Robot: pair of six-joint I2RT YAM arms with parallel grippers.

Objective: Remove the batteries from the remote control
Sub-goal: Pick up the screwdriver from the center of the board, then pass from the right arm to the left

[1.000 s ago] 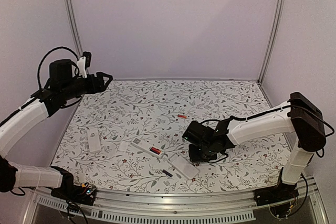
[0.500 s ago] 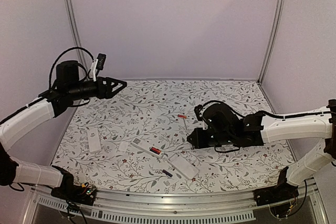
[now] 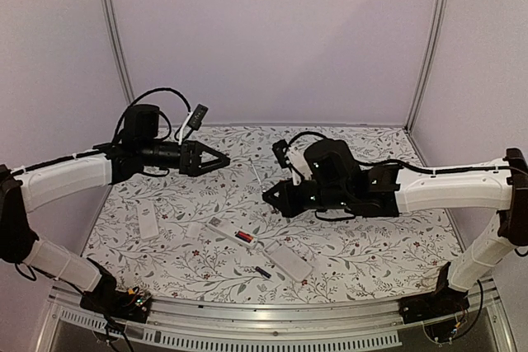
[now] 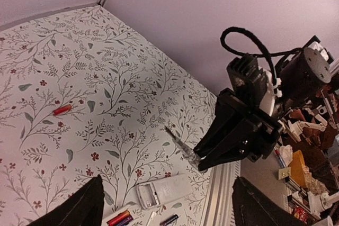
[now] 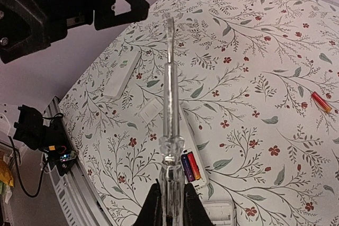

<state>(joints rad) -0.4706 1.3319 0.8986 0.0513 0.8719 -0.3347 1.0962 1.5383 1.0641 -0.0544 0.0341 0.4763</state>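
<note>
**Count.** Four batteries are visible, along with four white flat pieces and one tool.

**Containers.** The white rectangular remote control (image 3: 223,227) lies near the front centre of the floral-patterned table (image 3: 379,245), with its compartment open. Two small cylindrical cells (image 5: 187,166), one red and one dark, sit side by side in that compartment. A loose red cell (image 5: 320,101) lies farther back on the table. A loose dark cell (image 3: 262,272) lies near the front edge, just beside a white rectangular slab (image 3: 289,260). A slim white bar (image 3: 147,222) and a small white square piece (image 3: 195,229) lie to the left.

**Arms.** The right gripper (image 3: 275,195) hangs above the table with its jaws clenched on a clear slender stick tool (image 5: 170,93). The tool's tip points toward the left gripper (image 3: 224,159) (near it, not touching). The left arm reaches in horizontally, and its jaws are spread with nothing between them.
</note>
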